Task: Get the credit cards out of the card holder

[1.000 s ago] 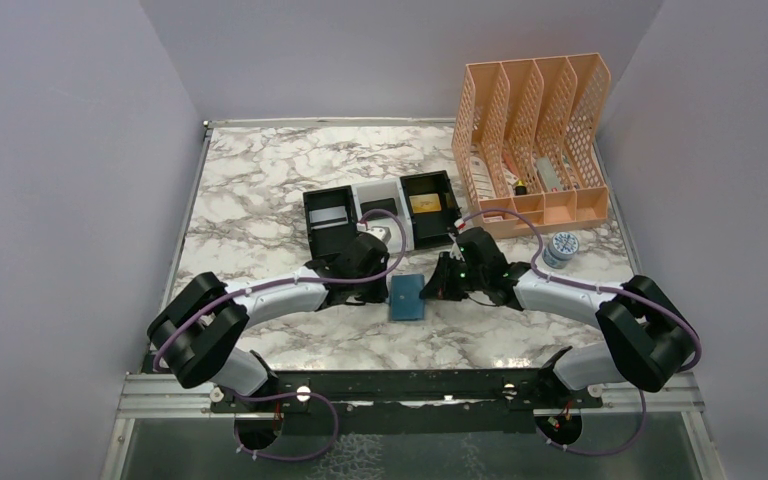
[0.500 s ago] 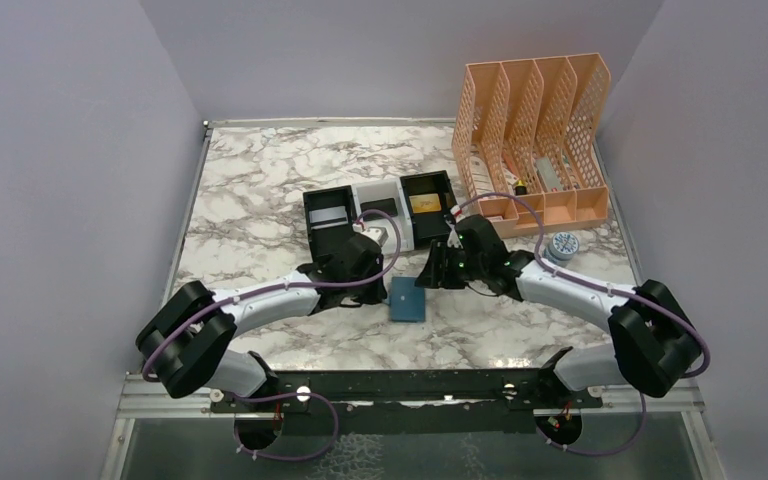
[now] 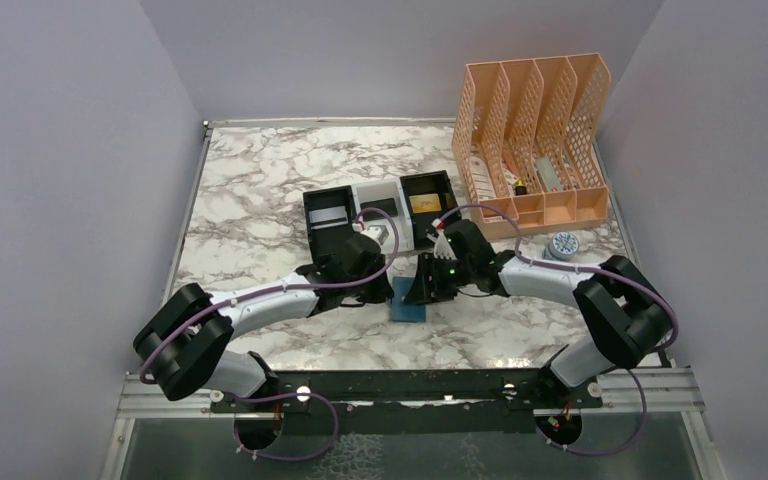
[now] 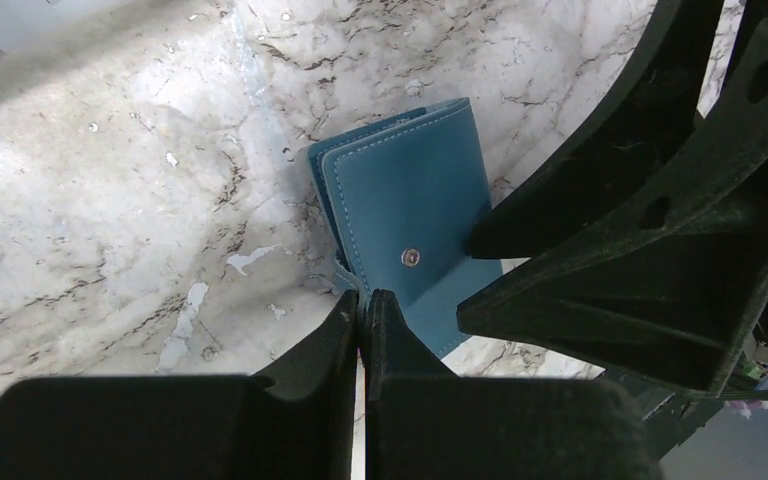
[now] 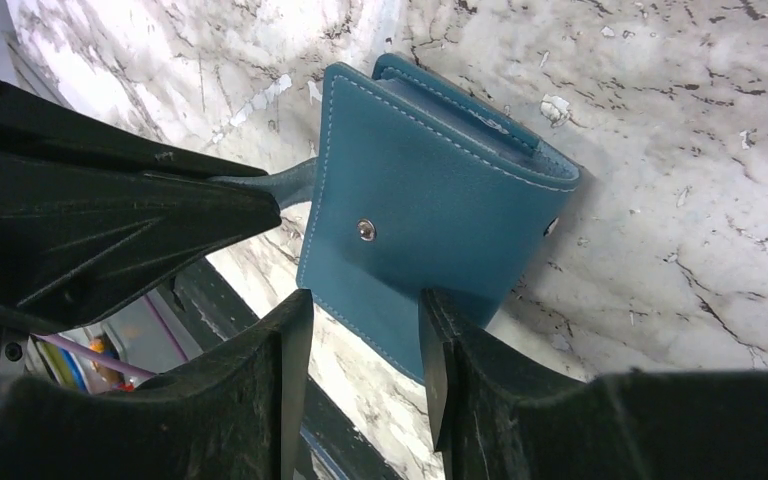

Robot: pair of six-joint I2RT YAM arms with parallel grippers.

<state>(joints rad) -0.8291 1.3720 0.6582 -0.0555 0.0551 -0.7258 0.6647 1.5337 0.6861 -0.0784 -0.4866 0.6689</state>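
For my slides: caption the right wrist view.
Open right gripper straddles the folded card holder; left gripper pinches its tab.

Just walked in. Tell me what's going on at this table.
Two robot arms are working on a blue card holder that lies folded shut on the marble table. The left gripper is shut on the small tab at the holder's edge. The right gripper is open, its fingers straddling another edge of the cover. No card is coming out yet. A gold card and a silvery card lie in the black-and-white tray behind.
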